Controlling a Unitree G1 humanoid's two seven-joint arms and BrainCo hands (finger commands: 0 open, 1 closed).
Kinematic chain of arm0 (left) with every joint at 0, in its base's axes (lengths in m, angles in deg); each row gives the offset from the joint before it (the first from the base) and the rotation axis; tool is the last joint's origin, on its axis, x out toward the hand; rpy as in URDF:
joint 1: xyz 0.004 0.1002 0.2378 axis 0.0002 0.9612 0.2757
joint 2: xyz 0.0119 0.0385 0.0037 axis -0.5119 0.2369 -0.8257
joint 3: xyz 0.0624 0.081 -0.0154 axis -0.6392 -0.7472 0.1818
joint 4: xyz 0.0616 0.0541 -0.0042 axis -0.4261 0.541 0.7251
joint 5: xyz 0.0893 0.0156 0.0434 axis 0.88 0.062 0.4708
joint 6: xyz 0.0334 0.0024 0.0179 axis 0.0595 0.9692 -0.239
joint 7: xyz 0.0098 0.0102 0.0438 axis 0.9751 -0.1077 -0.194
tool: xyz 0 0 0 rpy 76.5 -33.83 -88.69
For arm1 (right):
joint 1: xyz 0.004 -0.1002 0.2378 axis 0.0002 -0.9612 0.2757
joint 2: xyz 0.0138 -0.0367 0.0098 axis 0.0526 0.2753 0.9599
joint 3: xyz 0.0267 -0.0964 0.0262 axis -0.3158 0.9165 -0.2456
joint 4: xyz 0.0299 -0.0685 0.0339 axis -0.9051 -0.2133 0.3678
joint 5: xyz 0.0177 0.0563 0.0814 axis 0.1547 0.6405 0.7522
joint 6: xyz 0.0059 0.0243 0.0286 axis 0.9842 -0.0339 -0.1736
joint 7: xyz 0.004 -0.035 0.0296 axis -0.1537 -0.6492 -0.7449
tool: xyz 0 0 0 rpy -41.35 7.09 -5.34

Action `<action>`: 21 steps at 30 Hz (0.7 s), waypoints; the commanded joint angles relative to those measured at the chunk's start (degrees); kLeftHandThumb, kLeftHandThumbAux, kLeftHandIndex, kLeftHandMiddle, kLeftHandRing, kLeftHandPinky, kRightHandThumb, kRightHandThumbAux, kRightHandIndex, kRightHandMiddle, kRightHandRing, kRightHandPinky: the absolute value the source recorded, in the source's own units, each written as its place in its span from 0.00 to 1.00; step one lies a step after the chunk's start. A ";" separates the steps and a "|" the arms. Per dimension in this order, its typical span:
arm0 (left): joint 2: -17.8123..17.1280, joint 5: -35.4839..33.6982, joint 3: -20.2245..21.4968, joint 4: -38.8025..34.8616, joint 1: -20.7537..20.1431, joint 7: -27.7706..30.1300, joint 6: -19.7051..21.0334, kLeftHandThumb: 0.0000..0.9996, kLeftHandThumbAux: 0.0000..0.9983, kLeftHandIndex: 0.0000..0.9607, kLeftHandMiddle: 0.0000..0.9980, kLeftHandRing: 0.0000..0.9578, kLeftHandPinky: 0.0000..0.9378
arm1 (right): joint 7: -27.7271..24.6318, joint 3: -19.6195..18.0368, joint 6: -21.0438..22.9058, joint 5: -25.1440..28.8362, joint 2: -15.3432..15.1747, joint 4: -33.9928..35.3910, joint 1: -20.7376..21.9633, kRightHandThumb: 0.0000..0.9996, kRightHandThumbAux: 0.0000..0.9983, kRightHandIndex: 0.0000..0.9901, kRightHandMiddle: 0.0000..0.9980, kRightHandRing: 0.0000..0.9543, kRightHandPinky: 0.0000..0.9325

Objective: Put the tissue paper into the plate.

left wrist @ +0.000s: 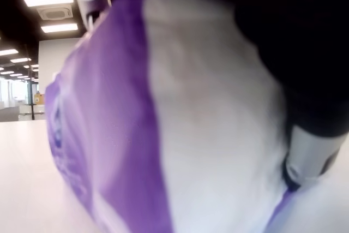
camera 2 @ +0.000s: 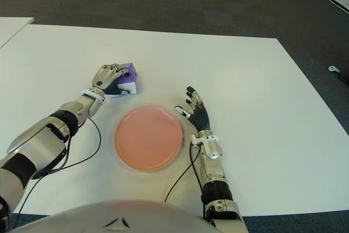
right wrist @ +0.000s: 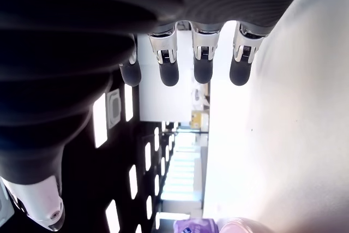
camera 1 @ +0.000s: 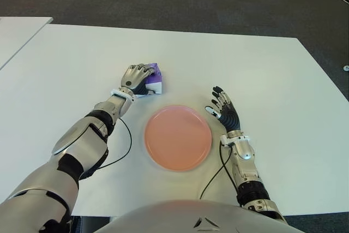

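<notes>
Two hands flank the plate on the white table. Left hand curls over the tissue paper (purple-and-white pack, just beyond the plate's far-left rim). Right hand, fingers spread, holds nothing. Risk: a shallow grip on the soft pack may slip during lifting.

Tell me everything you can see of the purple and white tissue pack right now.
The purple and white tissue pack is a small soft packet in glossy plastic wrap, purple on one part, white on the other. It lies on the white table, beyond the pink round plate toward the robot's left, not touching it. The left hand is curled over it, covering much of it.
</notes>
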 commanded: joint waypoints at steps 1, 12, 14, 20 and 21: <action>0.89 2.09 -2.01 3.43 5.72 4.49 0.69 0.70 0.71 0.45 0.73 0.75 0.76 | -0.37 -0.33 5.46 0.36 0.08 -7.60 -6.08 0.00 0.67 0.00 0.00 0.00 0.00; 0.67 2.10 -2.12 3.29 6.25 2.55 0.01 0.70 0.71 0.45 0.74 0.76 0.78 | -0.65 0.26 6.03 0.04 -0.01 -5.74 -6.71 0.00 0.67 0.00 0.00 0.00 0.00; 0.64 2.18 -2.22 3.32 6.30 2.19 -0.01 0.70 0.71 0.45 0.74 0.76 0.78 | -0.54 0.28 6.02 0.01 0.02 -5.55 -6.78 0.00 0.67 0.00 0.00 0.00 0.00; 0.41 2.45 -2.81 3.45 6.50 1.12 0.01 0.70 0.71 0.45 0.75 0.77 0.79 | -0.12 0.47 7.15 -0.24 0.03 -4.59 -7.02 0.00 0.65 0.00 0.00 0.00 0.00; 0.37 2.38 -2.85 3.45 6.50 1.05 -0.06 0.70 0.71 0.45 0.75 0.77 0.79 | -0.10 0.51 7.31 -0.26 0.03 -4.39 -7.07 0.00 0.65 0.00 0.00 0.00 0.00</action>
